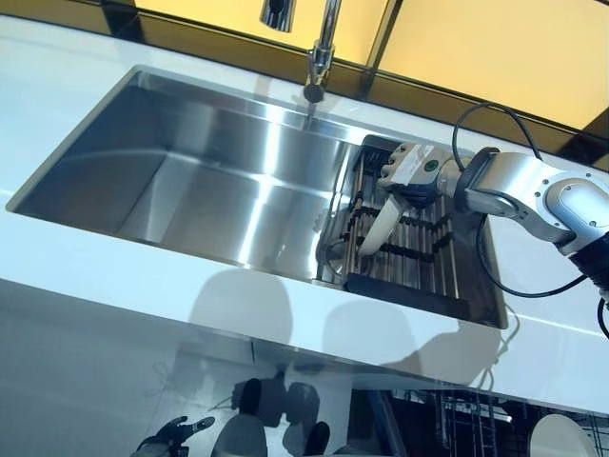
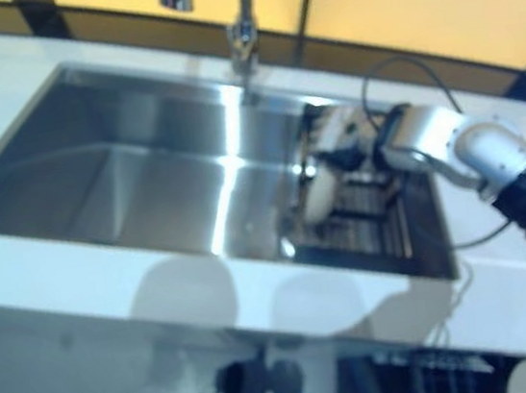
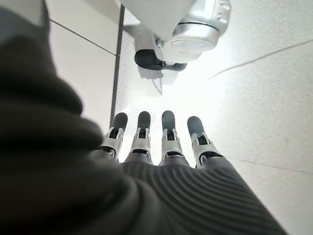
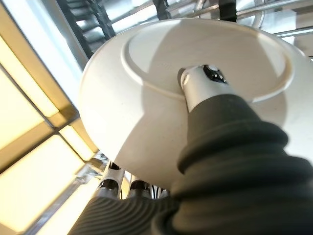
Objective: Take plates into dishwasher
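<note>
A white plate (image 1: 379,231) stands on edge in the dark dish rack (image 1: 419,259) at the right end of the sink. My right hand (image 1: 411,171) reaches over the rack and is shut on the plate's upper rim. In the right wrist view the thumb (image 4: 198,84) presses on the plate's base (image 4: 146,98) and the fingers (image 4: 122,188) curl behind its edge. My left hand (image 3: 156,142) hangs low beside me over the floor, fingers straight and empty; it also shows in the left eye view (image 1: 176,433).
The steel sink basin (image 1: 209,171) lies left of the rack, with a faucet (image 1: 319,57) at its back edge. A white counter (image 1: 114,276) runs along the front. Below at the right, a dishwasher rack (image 1: 466,419) holds a white plate (image 1: 561,438).
</note>
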Motion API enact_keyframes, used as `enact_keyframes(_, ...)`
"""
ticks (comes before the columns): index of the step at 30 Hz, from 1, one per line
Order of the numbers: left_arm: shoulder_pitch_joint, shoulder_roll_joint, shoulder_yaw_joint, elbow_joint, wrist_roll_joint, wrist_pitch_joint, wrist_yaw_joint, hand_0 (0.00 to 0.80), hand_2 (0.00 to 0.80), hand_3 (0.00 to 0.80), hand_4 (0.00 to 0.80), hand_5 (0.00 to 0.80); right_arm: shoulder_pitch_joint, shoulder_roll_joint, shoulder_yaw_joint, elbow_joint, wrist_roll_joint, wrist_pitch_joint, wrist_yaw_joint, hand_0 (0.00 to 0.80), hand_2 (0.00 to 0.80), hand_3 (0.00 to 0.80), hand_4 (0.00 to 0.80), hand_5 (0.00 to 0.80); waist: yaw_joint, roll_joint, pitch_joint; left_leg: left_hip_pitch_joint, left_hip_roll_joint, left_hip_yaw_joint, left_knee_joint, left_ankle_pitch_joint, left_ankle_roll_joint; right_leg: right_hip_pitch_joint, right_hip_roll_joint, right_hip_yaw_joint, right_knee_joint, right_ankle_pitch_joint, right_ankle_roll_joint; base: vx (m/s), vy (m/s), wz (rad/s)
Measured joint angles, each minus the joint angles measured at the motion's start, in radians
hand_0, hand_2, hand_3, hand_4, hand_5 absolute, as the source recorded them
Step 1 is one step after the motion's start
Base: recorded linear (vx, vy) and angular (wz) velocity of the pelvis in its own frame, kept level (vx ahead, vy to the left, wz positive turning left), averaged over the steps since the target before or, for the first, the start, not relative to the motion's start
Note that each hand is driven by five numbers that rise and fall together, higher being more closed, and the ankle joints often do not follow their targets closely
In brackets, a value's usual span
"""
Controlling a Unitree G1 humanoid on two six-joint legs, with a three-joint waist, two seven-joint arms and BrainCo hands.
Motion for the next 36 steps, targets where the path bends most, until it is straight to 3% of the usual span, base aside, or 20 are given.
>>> enact_keyframes(8, 0.017, -0.011, 0.0, -0.001, 0.015, 0.004, 0.001, 0.0, 0.0, 0.0, 0.0, 0.0, 0.0, -0.049, -0.054, 0.11, 0.058, 0.113, -0.096, 0.8, 0.8, 0.8, 0.8, 0.8, -0.049, 0.002, -0.049, 0.035, 0.007, 0.048, -0.001, -0.013, 0.002, 0.013, -0.001, 0.047, 0.0, 0.002, 0.0, 0.045, 0.018, -0.18)
enact_keyframes(19, 0.036, -0.019, 0.0, 0.0, 0.057, 0.023, -0.011, 0.0, 0.0, 0.0, 0.0, 0.0, 0.088, -0.163, -0.179, 0.154, 0.274, 0.277, -0.174, 0.8, 0.8, 0.8, 0.8, 0.8, -0.133, 0.014, -0.096, 0.084, 0.023, 0.139, -0.003, -0.037, 0.002, 0.016, 0.002, 0.14, 0.0, 0.011, -0.002, 0.061, 0.011, -0.25)
enact_keyframes(27, 0.043, -0.016, -0.004, -0.001, 0.081, 0.025, -0.035, 0.0, 0.0, 0.0, 0.0, 0.0, 0.319, -0.226, -0.412, 0.158, 0.486, 0.395, -0.178, 0.8, 0.8, 0.8, 0.8, 0.8, -0.195, 0.021, -0.111, 0.089, 0.036, 0.2, -0.006, -0.048, -0.002, -0.011, 0.01, 0.21, 0.0, 0.025, -0.005, 0.012, -0.016, -0.25)
enact_keyframes(36, 0.04, -0.015, -0.023, 0.0, 0.097, 0.029, -0.049, 0.0, 0.0, 0.0, 0.0, 0.0, 0.546, -0.26, -0.583, 0.203, 0.598, 0.439, -0.148, 0.8, 0.8, 0.8, 0.8, 0.8, -0.279, 0.035, -0.106, 0.104, 0.054, 0.278, -0.007, -0.066, -0.005, -0.04, 0.023, 0.289, -0.003, 0.04, -0.004, -0.005, -0.014, -0.26)
